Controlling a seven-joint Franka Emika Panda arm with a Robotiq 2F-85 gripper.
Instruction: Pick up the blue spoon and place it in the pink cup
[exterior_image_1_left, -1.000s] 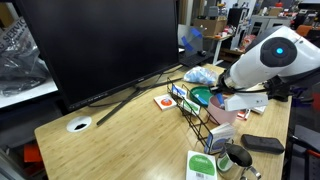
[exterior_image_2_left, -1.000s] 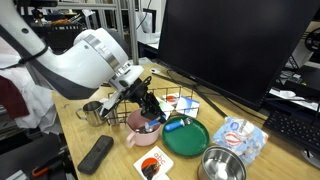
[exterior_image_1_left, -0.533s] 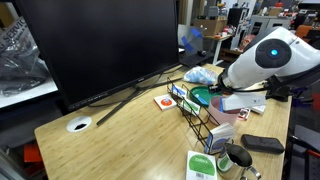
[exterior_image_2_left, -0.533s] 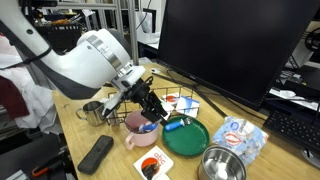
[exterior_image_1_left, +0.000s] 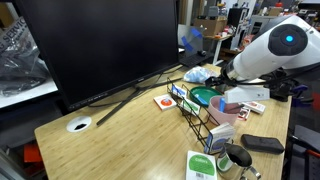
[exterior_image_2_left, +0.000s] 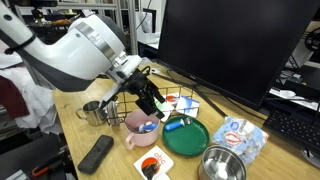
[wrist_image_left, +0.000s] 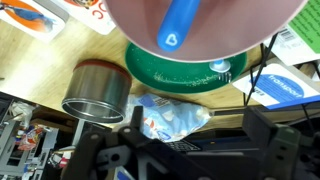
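Note:
The blue spoon (wrist_image_left: 180, 24) stands in the pink cup (wrist_image_left: 225, 22); in the wrist view its handle end points up at the camera. In an exterior view the spoon (exterior_image_2_left: 148, 126) leans inside the pink cup (exterior_image_2_left: 139, 129) on the wooden table. My gripper (exterior_image_2_left: 154, 107) hangs just above the cup, open, with nothing between its fingers. The wrist view shows the gripper (wrist_image_left: 195, 135) with both dark fingers (wrist_image_left: 136, 120) spread wide apart. The pink cup (exterior_image_1_left: 221, 116) is also partly seen beside the wire rack.
A green plate (exterior_image_2_left: 186, 136) lies beside the pink cup, with a silver bowl (exterior_image_2_left: 220, 165) and a blue-white packet (exterior_image_2_left: 243, 138) further on. A shiny metal cup (exterior_image_2_left: 93, 112), a black remote (exterior_image_2_left: 97, 153), a wire rack (exterior_image_1_left: 195, 108) and a big monitor (exterior_image_1_left: 100, 45) surround them.
The gripper has opened and let go of the blue spoon, which now rests in the pink cup. The gripper has risen a little above the cup.

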